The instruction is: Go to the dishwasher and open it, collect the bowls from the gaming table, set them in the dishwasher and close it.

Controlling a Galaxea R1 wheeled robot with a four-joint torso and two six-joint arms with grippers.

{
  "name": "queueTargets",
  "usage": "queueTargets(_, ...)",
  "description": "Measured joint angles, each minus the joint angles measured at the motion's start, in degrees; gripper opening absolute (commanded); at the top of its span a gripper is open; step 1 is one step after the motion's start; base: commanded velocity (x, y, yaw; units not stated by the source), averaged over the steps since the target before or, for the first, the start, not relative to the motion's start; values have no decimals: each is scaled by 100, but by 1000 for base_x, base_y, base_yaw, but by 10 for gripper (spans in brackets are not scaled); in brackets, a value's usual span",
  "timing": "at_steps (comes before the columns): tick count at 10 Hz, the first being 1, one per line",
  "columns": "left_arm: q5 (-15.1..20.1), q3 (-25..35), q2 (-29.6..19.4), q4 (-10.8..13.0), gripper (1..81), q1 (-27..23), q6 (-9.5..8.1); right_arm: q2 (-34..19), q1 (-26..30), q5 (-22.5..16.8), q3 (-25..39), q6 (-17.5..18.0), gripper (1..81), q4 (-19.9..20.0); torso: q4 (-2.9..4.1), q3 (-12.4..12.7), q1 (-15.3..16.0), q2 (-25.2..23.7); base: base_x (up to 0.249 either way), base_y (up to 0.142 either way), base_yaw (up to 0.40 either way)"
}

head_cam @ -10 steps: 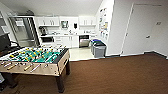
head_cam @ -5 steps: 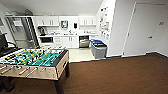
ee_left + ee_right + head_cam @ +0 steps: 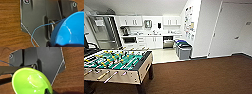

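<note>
A blue bowl [image 3: 70, 31] hangs close to the left wrist camera above the brown floor, and my left gripper [image 3: 60, 45] is shut on its rim. A green bowl [image 3: 31, 82] is held the same way over the floor, with my right gripper [image 3: 47, 91] shut on its edge. Far ahead in the head view, the steel-fronted dishwasher [image 3: 168, 42] sits under the white kitchen counter. Its door is shut. The gaming table is in view close on the left.
A green-field foosball table [image 3: 116, 63] with rods stands close on the left. Two grey bins [image 3: 184, 49] stand by the white wall corner, right of the dishwasher. Brown carpet [image 3: 204, 77] runs ahead to the pale kitchen floor [image 3: 162, 55]. A tall fridge [image 3: 104, 32] stands at the far left.
The whole head view has shifted slightly as the camera moved. The foosball table now sits a little lower and nearer in the picture.
</note>
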Motion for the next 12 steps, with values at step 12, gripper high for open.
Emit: queueTargets(12, -38, -20, 46, 49, 10, 0, 2, 23, 0, 2, -20, -2, 10, -9, 0, 0, 2, 0, 194, 0, 0)
